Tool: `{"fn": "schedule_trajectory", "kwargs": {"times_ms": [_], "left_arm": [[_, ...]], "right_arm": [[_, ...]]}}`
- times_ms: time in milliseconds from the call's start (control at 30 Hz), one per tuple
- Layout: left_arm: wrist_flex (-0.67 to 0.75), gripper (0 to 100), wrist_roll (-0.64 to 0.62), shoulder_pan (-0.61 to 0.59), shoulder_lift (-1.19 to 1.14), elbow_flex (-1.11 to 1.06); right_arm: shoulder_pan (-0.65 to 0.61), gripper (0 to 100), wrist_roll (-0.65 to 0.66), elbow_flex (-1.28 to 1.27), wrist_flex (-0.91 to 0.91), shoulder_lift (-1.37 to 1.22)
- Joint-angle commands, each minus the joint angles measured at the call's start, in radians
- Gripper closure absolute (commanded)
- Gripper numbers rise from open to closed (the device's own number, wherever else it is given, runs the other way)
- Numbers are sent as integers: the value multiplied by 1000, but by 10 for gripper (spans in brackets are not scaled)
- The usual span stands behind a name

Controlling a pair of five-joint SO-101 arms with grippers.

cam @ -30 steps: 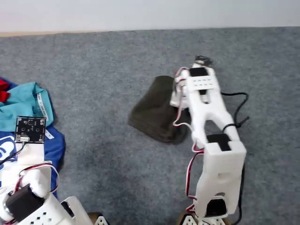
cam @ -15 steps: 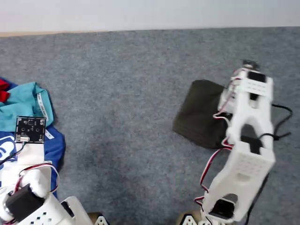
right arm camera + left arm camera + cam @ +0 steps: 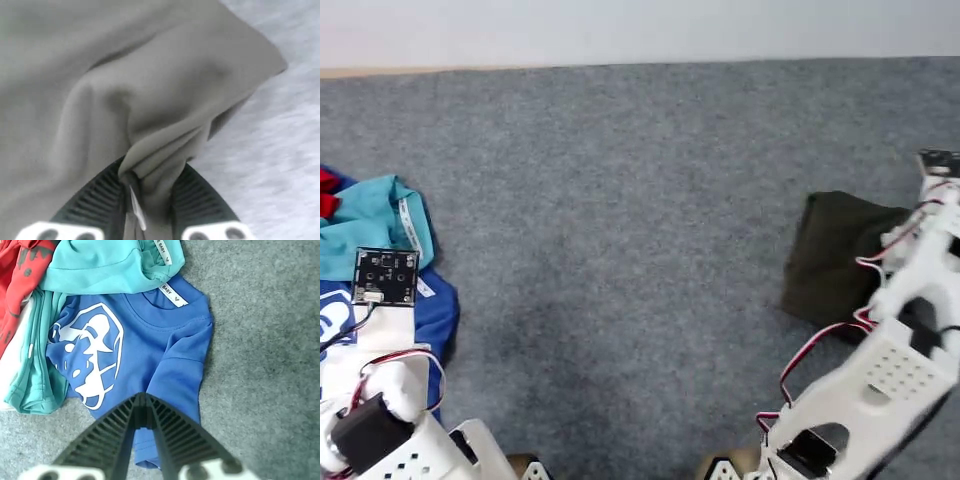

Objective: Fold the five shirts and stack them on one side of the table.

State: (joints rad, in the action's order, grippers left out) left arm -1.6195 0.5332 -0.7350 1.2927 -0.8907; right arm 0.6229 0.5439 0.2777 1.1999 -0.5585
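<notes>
The folded dark olive shirt (image 3: 832, 256) is gripped by the right gripper (image 3: 150, 176), whose jaws are pinched narrowly on a gathered bunch of its cloth, and it lies on the grey table (image 3: 620, 190) well apart from the blue shirt (image 3: 155, 345), at the opposite side. The step in hand is judged to be the placing of this folded shirt where the stack is to be built. For that to be done well, the cloth should be lowered until it lies flat before the jaws are parted. The pinched ridge should be let go without a sideways tug, so that the fold is not pulled open, and the gripper should be lifted straight up afterwards. The spot chosen should be kept the same for the later shirts, with edges square so that they can be laid on top. The left gripper (image 3: 142, 400) is held just above the blue shirt with its jaws closed together on nothing. No box or basket is used here; the table itself serves as the holder. The unfolded heap is borne at the blue shirt's side of it: a teal shirt (image 3: 107, 262) is laid partly over the blue shirt's collar, and a red shirt (image 3: 17, 270) is tucked beside the teal one, farther from the blue shirt. Most of the task is judged to remain undone.
</notes>
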Motion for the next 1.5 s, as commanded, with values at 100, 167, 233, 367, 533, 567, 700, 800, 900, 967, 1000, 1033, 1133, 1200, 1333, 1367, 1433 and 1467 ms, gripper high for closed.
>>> {"fn": "schedule_trajectory", "kwargs": {"times_ms": [100,167,233,367,533,567,700,800,900,967,1000,1033,1133,1200,1333,1367,1433,1467], "left_arm": [[8,996,18,-3,5,4],[8,996,18,-3,5,4],[8,996,18,-3,5,4],[8,996,18,-5,5,4],[8,996,18,-5,5,7],[8,996,18,-5,5,7],[8,996,18,-5,5,5],[8,996,18,-5,5,5],[8,996,18,-5,5,5],[8,996,18,-5,5,4],[8,996,18,-5,5,4],[8,996,18,-5,5,4],[8,996,18,-5,5,4],[8,996,18,-5,5,4],[-8,996,18,-5,5,8],[-12,996,18,-5,5,10],[-12,996,18,-5,5,12],[-12,996,18,-5,5,12]], "right_arm": [[64,989,187,57,-200,7],[65,989,227,57,-245,5],[65,989,262,57,-278,5],[67,989,347,57,-343,-12],[88,989,465,57,-432,-62],[91,989,476,57,-449,-70],[97,986,505,57,-503,-82],[105,909,502,58,-532,-67],[122,808,500,58,-530,-30],[125,809,500,58,-529,-10],[130,809,500,58,-527,-1],[134,809,500,58,-526,5],[142,808,500,58,-529,12],[150,808,500,58,-529,16],[153,809,500,54,-513,67],[151,809,499,54,-493,90],[139,810,480,54,-423,143],[128,810,442,54,-377,173]]}}
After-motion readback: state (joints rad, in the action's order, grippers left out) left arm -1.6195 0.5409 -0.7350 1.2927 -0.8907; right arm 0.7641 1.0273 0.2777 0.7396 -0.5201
